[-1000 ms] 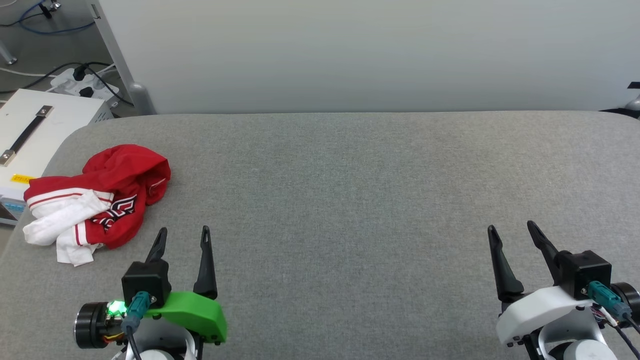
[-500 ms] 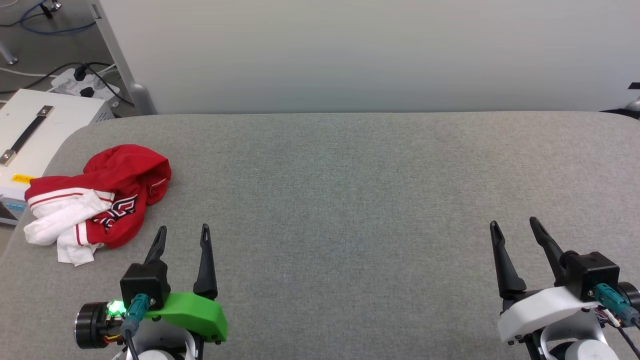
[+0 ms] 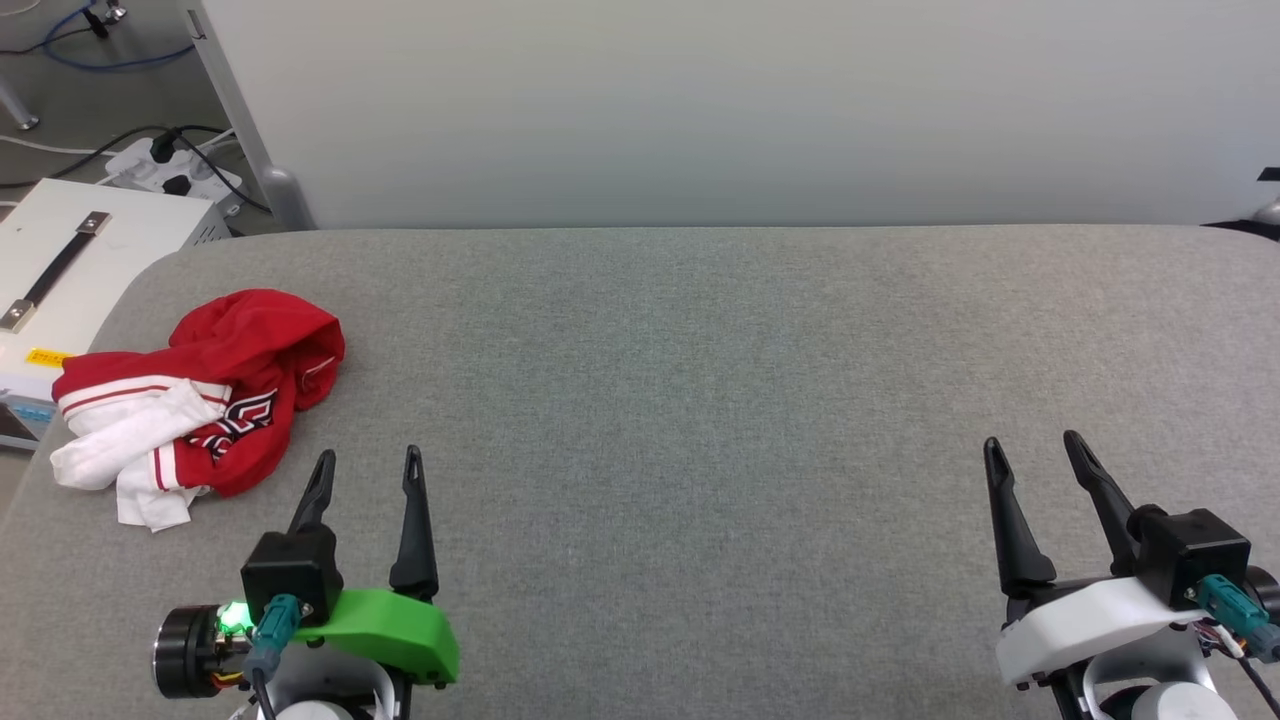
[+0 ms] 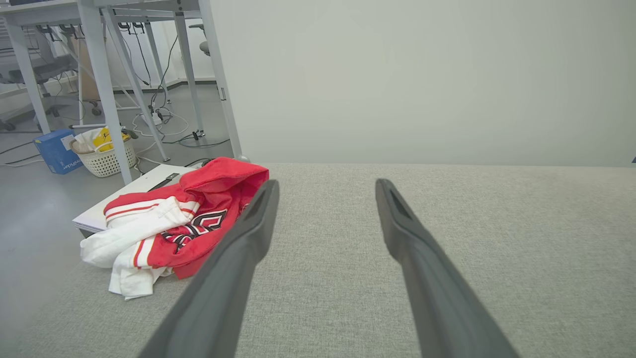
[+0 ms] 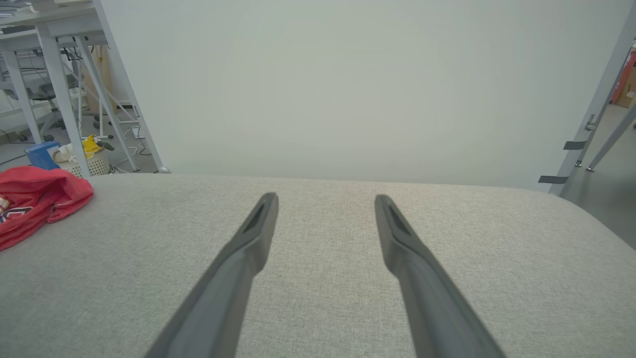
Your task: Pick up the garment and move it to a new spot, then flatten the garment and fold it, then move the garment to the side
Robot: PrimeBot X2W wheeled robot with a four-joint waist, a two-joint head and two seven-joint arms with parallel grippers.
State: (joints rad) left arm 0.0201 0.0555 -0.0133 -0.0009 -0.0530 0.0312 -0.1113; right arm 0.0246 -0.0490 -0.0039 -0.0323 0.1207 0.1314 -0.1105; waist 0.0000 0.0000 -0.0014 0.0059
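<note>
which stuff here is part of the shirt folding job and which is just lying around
For the job: garment, crumpled on the grey table; left gripper and right gripper, both open.
Lying about: white case, power strip, basket, blue box.

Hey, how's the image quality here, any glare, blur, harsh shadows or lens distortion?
Head view: soft even light, sharp, just a faint shadow under the garment. Left wrist view: wide-angle bend, desk legs lean, its own fingers slightly soft up close. Right wrist view: much the same, no glare.
</note>
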